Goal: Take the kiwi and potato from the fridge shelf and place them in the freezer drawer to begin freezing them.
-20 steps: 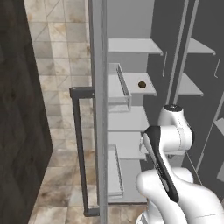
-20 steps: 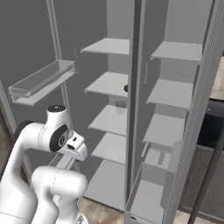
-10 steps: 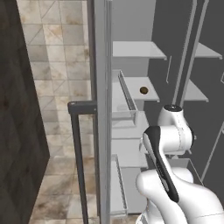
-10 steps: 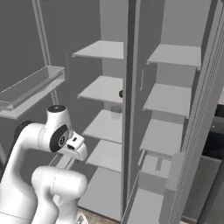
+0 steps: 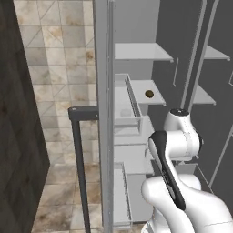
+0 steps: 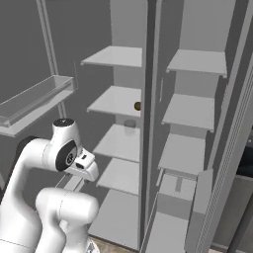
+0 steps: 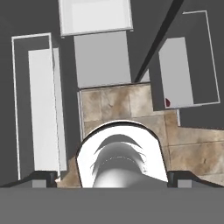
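A: What bounds the room to move, going from the left?
B: In the left base view, a tiled wall, then a dark handle (image 5: 77, 150) on the open door (image 5: 103, 113), whose edge stands just left of the arm (image 5: 175, 154). Right of it the fridge interior lies open.
A: And the task's things?
B: One small brown item (image 5: 149, 93) sits on the fridge shelf (image 5: 154, 98), nearer its front edge; I cannot tell if it is the kiwi or the potato. In the right base view it peeks out beside the centre divider (image 6: 147, 123).
A: How many shelves?
B: In the right base view, four on the left column and four on the right, plus two clear bins (image 6: 34, 101) on the left door.
A: The freezer drawer?
B: I cannot pick it out with certainty.
A: The pincer?
B: In the hand view the pincer (image 7: 112, 178) is spread wide, its fingertips (image 7: 43, 178) at the lower corners, pinching nothing, pointing down at the tiled floor (image 7: 127, 105).
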Available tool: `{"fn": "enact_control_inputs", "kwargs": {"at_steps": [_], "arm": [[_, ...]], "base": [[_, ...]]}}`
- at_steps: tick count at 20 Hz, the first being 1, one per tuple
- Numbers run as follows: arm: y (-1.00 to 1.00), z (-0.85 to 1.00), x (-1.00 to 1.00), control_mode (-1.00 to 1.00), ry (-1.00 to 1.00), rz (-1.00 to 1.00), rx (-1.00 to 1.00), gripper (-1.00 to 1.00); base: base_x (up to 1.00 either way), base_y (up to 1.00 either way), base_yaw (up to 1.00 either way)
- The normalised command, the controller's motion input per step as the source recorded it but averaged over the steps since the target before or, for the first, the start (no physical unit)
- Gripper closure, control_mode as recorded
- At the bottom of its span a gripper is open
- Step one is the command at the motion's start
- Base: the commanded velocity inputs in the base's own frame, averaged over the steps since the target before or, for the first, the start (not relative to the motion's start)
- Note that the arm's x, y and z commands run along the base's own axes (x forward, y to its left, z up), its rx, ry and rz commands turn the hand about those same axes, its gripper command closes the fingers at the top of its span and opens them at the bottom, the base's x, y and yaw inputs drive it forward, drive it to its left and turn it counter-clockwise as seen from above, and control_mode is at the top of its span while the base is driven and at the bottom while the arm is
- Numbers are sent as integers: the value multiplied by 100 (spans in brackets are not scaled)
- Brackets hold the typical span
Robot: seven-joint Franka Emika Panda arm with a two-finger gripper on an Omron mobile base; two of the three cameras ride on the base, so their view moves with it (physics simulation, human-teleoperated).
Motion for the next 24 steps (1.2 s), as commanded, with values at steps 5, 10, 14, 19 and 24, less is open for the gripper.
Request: {"fn": "enact_control_inputs", "kwargs": {"at_steps": [5, 10, 14, 19, 24], "arm": [[-9, 2, 16, -100, 0, 0, 1, -100], [-40, 53, 72, -100, -13, 6, 1, -100], [-32, 76, 75, -100, -17, 11, 0, -100], [-6, 75, 60, -100, -12, 7, -5, -100], [0, 23, 57, -100, -16, 0, -7, -100]], "base": [[6, 0, -1], [0, 0, 0], [0, 0, 0], [0, 0, 0], [0, 0, 0]]}}
